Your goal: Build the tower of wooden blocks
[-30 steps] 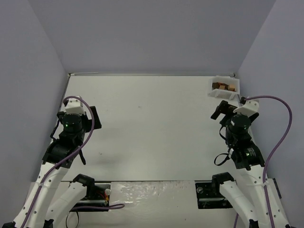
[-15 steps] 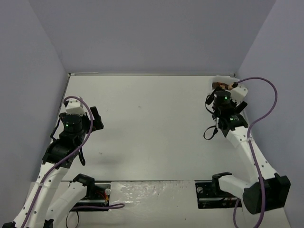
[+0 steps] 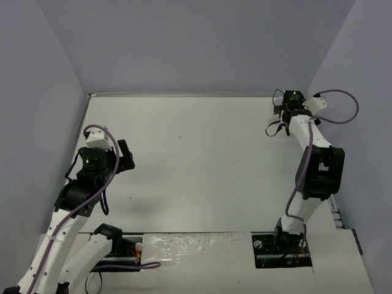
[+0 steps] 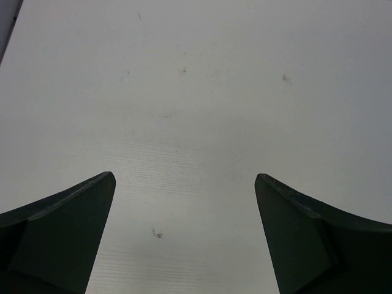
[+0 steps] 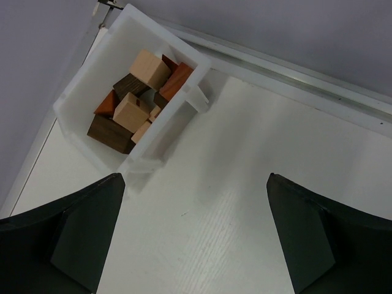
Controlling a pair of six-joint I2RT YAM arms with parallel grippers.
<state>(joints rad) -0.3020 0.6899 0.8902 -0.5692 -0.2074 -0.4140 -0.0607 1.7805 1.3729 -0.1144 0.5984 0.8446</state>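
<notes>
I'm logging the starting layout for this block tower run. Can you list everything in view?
wood blocks: about eight showing, pale tan, red-brown and dark brown, heaped in the tray
tray: one, white, far right corner of the table
table: one, white, under both arms
walls: three, pale lavender, around the table
cables: two, purple, one looped on each arm
arms: two, white and black; left arm near left, right arm stretched to the far right corner
left claw: one, dark, open, over bare table
right claw: one, dark, open, beside the tray
</notes>
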